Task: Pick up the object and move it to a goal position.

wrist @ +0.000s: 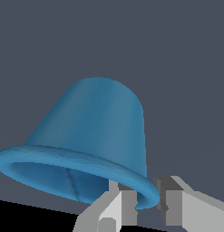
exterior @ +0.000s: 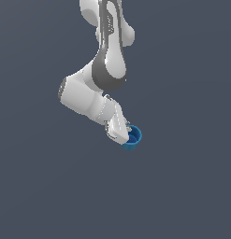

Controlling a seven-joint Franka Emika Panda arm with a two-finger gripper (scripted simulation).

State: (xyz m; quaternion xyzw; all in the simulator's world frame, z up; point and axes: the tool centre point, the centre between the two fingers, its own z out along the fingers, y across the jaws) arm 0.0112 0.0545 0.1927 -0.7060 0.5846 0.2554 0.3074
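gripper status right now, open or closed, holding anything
Gripper: closed on the rim of the blue cup, one finger inside the rim and the other outside. In the exterior view the cup sits at the fingertips.

A flat ground (exterior: 191, 186) of even slate-grey carries the scene; in the exterior view it runs unbroken to every border of the picture, plain and unmarked; in the wrist view the same grey lies behind, meeting a black band (wrist: 22, 217) along a straight slanting line; whether the blue cup (exterior: 133, 136) touches the ground cannot be told.
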